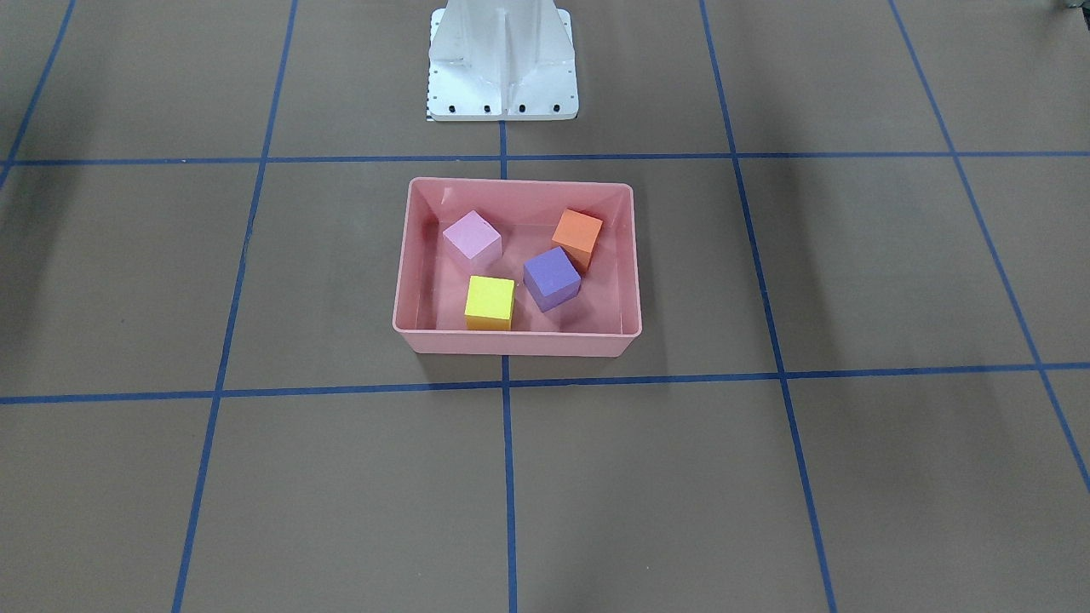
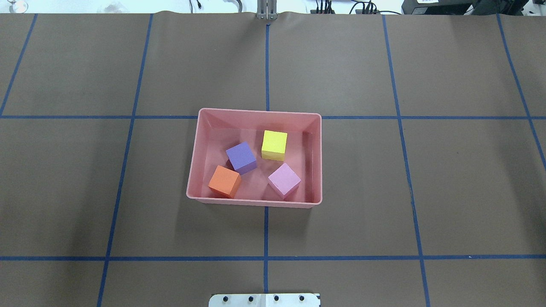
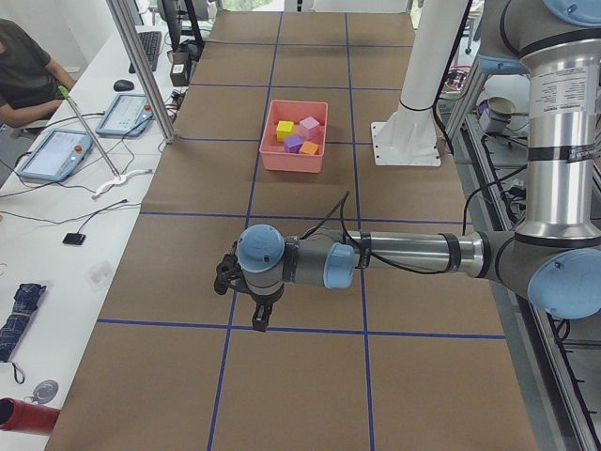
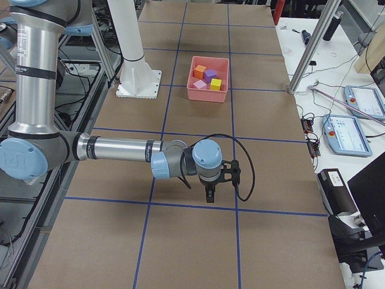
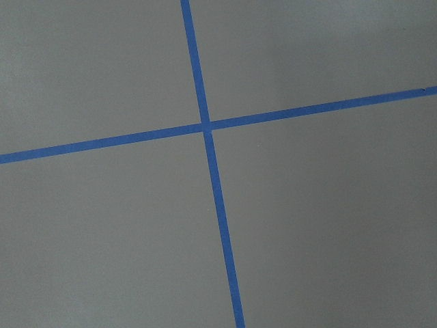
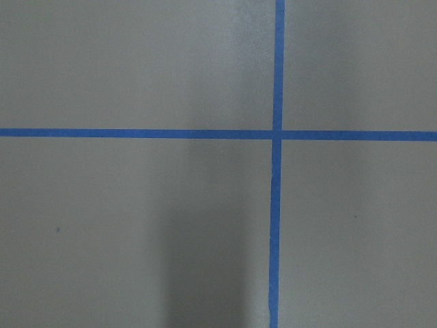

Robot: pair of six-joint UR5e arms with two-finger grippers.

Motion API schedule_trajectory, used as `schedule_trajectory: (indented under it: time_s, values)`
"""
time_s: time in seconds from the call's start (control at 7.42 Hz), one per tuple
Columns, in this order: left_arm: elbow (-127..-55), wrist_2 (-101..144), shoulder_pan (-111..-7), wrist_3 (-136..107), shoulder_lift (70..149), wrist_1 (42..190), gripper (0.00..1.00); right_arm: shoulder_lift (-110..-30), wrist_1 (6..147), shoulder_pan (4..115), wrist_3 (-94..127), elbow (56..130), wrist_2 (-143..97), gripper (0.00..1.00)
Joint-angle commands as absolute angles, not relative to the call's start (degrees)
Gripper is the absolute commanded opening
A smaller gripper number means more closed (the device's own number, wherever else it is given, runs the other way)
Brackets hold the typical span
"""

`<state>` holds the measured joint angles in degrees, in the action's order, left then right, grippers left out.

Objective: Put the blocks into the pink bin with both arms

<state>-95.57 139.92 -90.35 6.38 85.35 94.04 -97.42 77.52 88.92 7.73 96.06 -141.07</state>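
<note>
At the middle of the tabletop (image 2: 384,192), the pink bin (image 2: 198,162) held all four blocks (image 2: 241,157).
Only side views caught the left tool (image 3: 258,319) and right tool (image 4: 209,195), their opening impossible to tell; overhead, the bin's long axis ran 9-to-3 o'clock.

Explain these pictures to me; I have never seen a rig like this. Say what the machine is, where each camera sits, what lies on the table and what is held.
The machine is two jointed robot arms beside a white pedestal. Two pictures look down on the brown table, one from behind the robot, one facing it. Two are taken from the table's ends: one shows the left arm near, the other the right arm. The last two come from wrist cameras and show only table and blue tape. In the pink bin lie four blocks: orange block, purple block, yellow block and light pink block. No block is held; whether the jaws are open cannot be told.
</note>
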Motion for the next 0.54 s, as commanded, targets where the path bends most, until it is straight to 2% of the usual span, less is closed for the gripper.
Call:
schedule_trajectory:
  time_s: [0.0,0.4]
  values:
    - [-95.54,139.83,-90.35,6.42,85.43,94.04,1.0,-97.3,77.52,88.07,7.82,96.06,-140.98,0.99]
    - [-95.62,139.92,-90.35,6.33,85.43,94.04,1.0,-97.21,77.43,87.54,7.91,96.06,-140.98,0.99]
